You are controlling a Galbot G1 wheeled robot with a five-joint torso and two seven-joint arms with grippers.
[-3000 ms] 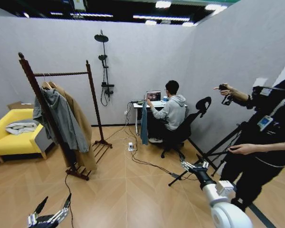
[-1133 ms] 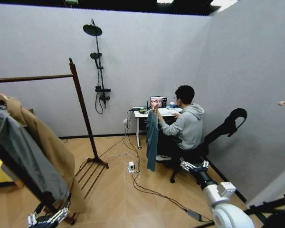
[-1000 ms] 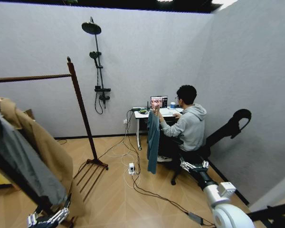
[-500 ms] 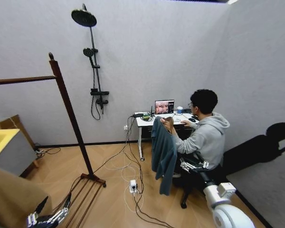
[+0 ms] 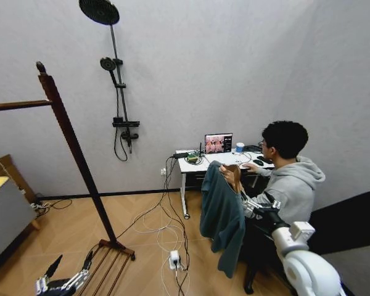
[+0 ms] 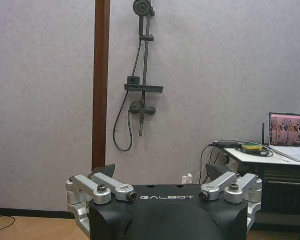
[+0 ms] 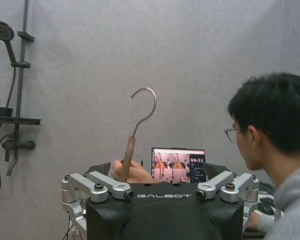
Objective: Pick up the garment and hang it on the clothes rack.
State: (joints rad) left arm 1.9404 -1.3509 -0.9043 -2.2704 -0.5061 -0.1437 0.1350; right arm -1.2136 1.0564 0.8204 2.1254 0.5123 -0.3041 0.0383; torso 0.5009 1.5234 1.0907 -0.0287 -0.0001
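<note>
The dark teal garment (image 5: 223, 217) hangs in front of the desk on a wooden hanger. A seated person's hand (image 5: 232, 176) holds it up. My right gripper (image 5: 249, 205) is open, just right of the garment at about shoulder height and close to it. In the right wrist view the hanger's metal hook (image 7: 143, 107) rises between my open right gripper's (image 7: 159, 171) fingers, beyond them, with the person's hand (image 7: 135, 173) under it. The clothes rack (image 5: 68, 145) stands at the left, its post (image 6: 102, 85) also ahead of my open, empty left gripper (image 6: 160, 172). That gripper (image 5: 69, 264) hangs low at the left.
A desk (image 5: 197, 165) with a laptop (image 5: 218, 143) stands by the back wall, with the seated person (image 5: 293, 179) at it. Cables and a power strip (image 5: 173, 258) lie on the floor. A shower fixture (image 5: 117, 80) is on the wall. A box edge (image 5: 3, 209) sits far left.
The whole head view has shifted: the camera has come nearer the desk, so the person and garment look larger. The coats on the rack have slid out of view on the left.
</note>
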